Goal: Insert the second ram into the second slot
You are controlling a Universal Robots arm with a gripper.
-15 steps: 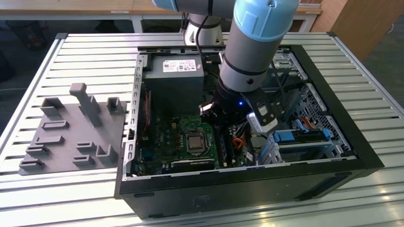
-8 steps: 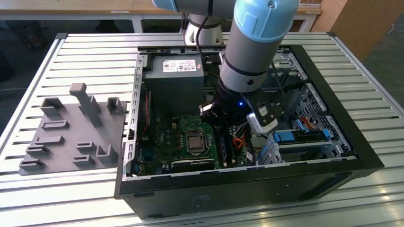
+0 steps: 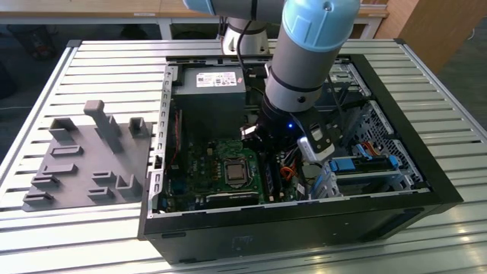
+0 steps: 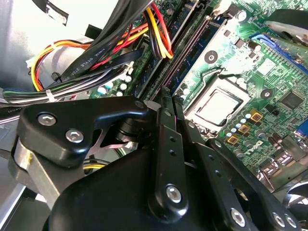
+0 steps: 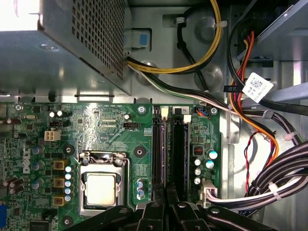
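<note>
My gripper [image 3: 283,157] reaches down into the open computer case [image 3: 426,171], just beside the processor socket [image 3: 234,170]. In both wrist views its black fingers [image 4: 166,125] are pressed together, and the gripper [image 5: 166,192] hovers low over the near end of two long black memory slots [image 5: 160,144] [image 5: 180,144]. The slots [image 4: 185,53] run away from the fingertips, side by side. The second ram is hidden: it is not between the fingers, and I cannot tell whether it sits in one of the slots.
Bundled cables [image 5: 269,144] [image 4: 96,53] hang close beside the slots. The power supply [image 3: 209,94] sits in the case's far left corner and blue drive-bay latches [image 3: 346,165] lie at the exterior view's right. A grey fixture plate [image 3: 84,154] lies outside the case at the exterior view's left.
</note>
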